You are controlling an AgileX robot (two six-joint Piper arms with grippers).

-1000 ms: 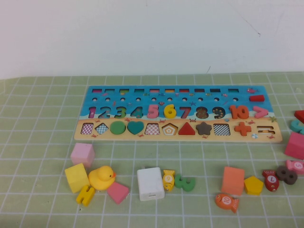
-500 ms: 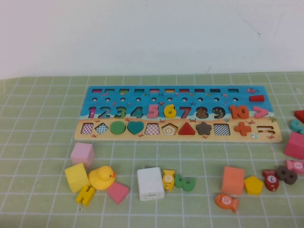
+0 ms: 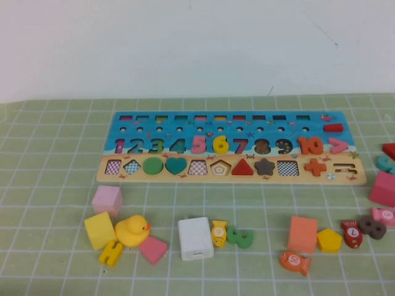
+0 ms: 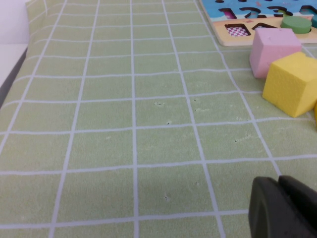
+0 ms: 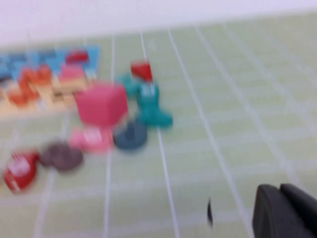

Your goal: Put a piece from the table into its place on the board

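The long board (image 3: 355,177) lies across the far middle of the table, blue above with numerals 1-10, tan below with shape cut-outs. The bright yellow numeral 6 (image 3: 220,145) sits in the numeral row between the pink 5 and the red 7. Neither arm shows in the high view. My left gripper (image 4: 279,201) is shut and empty, low over bare cloth near the table's left side, short of a pink cube (image 4: 274,49) and a yellow cube (image 4: 293,82). My right gripper (image 5: 280,208) is shut and empty over bare cloth at the right side.
Loose pieces lie in front of the board: pink cube (image 3: 107,200), yellow cube (image 3: 99,230), rubber duck (image 3: 132,230), white box (image 3: 195,238), yellow fish (image 3: 218,234), green 3 (image 3: 241,237), orange block (image 3: 302,234), yellow pentagon (image 3: 329,240). A pink cube (image 5: 101,104) and teal pieces (image 5: 148,101) lie ahead of my right gripper.
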